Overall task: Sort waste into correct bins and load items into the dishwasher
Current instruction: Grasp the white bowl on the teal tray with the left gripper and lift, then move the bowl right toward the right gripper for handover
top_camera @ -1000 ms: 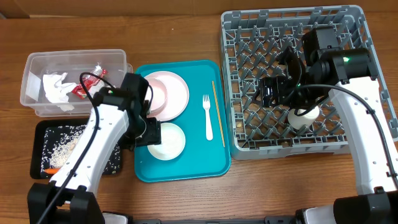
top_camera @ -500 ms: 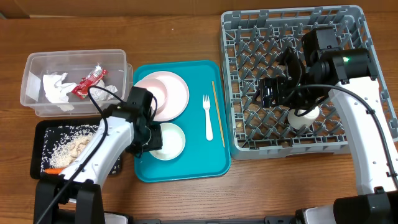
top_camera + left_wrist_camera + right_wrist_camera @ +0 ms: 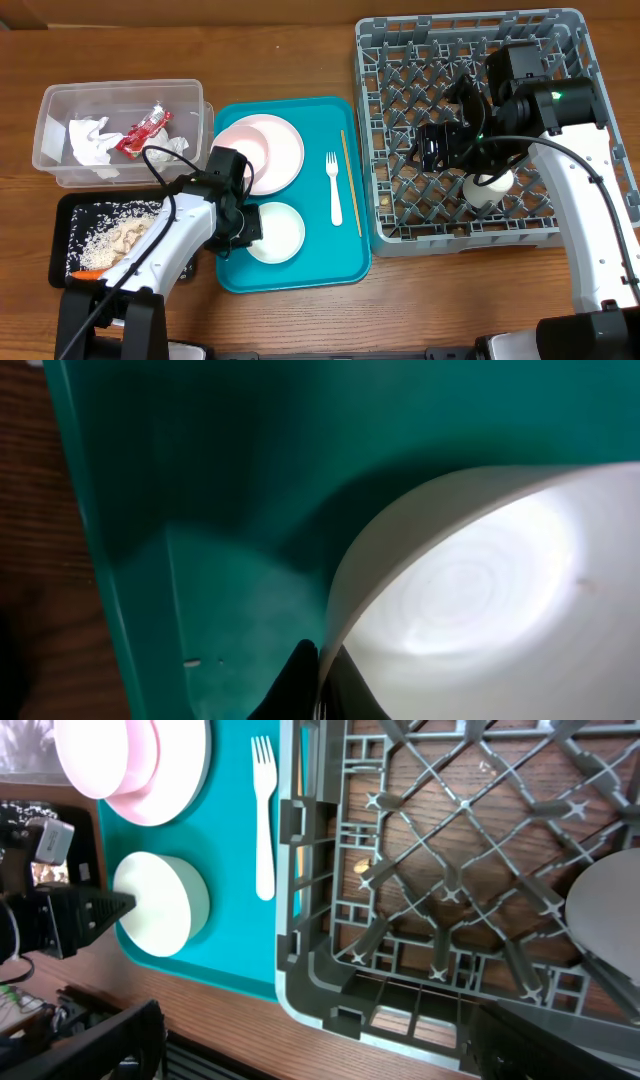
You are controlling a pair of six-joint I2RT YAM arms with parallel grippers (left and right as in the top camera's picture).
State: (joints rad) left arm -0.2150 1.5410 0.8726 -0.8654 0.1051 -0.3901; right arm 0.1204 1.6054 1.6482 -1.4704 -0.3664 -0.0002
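My left gripper (image 3: 246,228) is shut on the left rim of a small white bowl (image 3: 277,233) on the teal tray; in the left wrist view both black fingers (image 3: 300,678) pinch the bowl's (image 3: 480,590) thin wall. A pale pink plate (image 3: 270,150), a white fork (image 3: 335,186) and a tan chopstick (image 3: 351,180) lie on the same tray. My right gripper (image 3: 432,150) hangs open over the grey dishwasher rack (image 3: 470,30), beside a white cup (image 3: 488,188). The right wrist view shows my right gripper (image 3: 315,1042) holding nothing.
The teal tray (image 3: 300,272) lies between the bins and the rack. The clear tub (image 3: 55,172) holds white napkins (image 3: 90,140) and a red wrapper (image 3: 141,130). The black tray (image 3: 63,215) holds rice (image 3: 115,236) and a carrot (image 3: 85,273).
My left gripper has shut on the white bowl's rim, and the arm and bowl have shifted slightly toward the front. The right arm has not moved.
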